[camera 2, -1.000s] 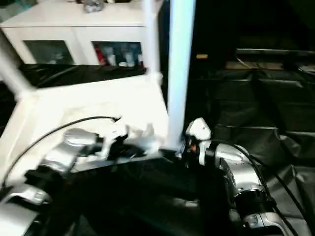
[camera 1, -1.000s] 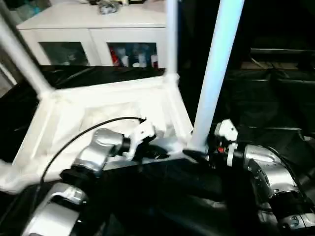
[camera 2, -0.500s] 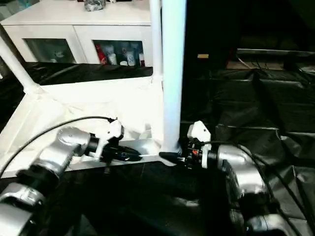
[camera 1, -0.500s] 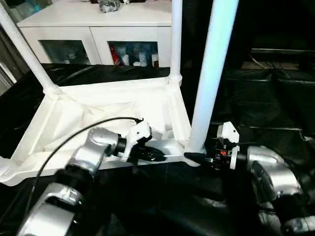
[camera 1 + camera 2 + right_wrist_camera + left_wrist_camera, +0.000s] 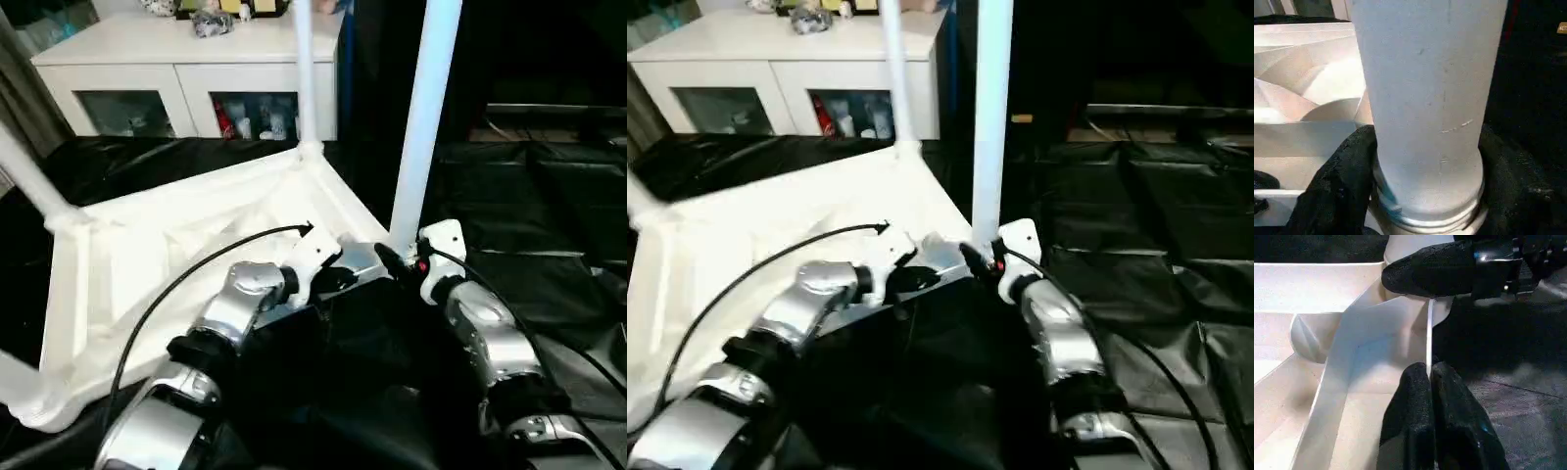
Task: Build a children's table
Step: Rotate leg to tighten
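Note:
The white table top [image 5: 167, 255] lies upside down on black cloth, ribbed underside up. Upright tube legs stand at its far corner [image 5: 305, 78], its left corner [image 5: 24, 176] and its near right corner [image 5: 419, 127]. My right gripper [image 5: 387, 260] is shut around the base of that near right leg [image 5: 1425, 98], with a black finger [image 5: 1334, 186] on each side just above the socket. My left gripper [image 5: 343, 278] is shut on the top's thin near rim [image 5: 1428, 333], beside that same corner. The left wrist view also shows a finger of the right gripper [image 5: 1440, 269] at the leg.
A white cabinet with glass doors [image 5: 186, 69] stands behind the table top, with small items on it. Black cloth [image 5: 549, 215] covers the floor to the right and in front. A black cable [image 5: 196, 279] arcs over my left forearm.
The camera has shifted. Both grippers keep their holds. The table top has turned a little, and its near right corner with the held leg now sits farther from me.

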